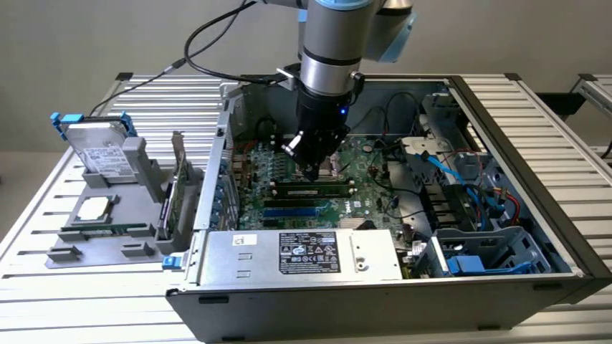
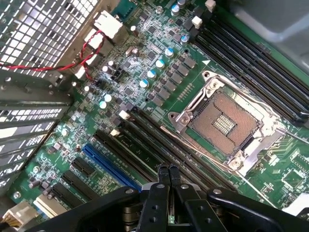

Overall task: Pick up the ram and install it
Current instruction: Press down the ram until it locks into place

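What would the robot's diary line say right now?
gripper: shut, nothing held | position: pressing over ram in motherboard slot | ram: lying in slot beside CPU socket

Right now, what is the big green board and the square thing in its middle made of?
The motherboard looks like green coated circuit-board laminate, matte, dotted with small parts. The CPU socket seems to be shiny bare metal around its frame, with a brownish bed of tiny contacts inside, probably plastic and metal.
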Available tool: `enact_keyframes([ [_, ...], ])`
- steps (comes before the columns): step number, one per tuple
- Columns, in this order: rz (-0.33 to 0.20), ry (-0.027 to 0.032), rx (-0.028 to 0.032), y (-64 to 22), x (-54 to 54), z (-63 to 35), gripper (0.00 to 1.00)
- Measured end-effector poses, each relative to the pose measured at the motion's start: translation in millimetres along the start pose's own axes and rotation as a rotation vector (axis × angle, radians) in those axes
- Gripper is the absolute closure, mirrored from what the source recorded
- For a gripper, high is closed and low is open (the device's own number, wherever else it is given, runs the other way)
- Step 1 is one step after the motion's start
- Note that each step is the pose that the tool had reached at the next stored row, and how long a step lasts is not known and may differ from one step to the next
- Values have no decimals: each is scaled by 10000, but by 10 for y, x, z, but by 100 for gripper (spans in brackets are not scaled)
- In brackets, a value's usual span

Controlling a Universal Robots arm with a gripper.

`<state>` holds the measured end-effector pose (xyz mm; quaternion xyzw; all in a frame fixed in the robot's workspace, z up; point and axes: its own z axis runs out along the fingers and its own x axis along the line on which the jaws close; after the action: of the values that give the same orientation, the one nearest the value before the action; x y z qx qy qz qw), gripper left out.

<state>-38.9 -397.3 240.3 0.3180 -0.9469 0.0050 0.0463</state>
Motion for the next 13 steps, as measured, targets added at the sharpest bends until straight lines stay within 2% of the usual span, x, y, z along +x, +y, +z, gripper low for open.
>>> enact_keyframes([
  [13,1573,-151,-53,0,0,0,90],
])
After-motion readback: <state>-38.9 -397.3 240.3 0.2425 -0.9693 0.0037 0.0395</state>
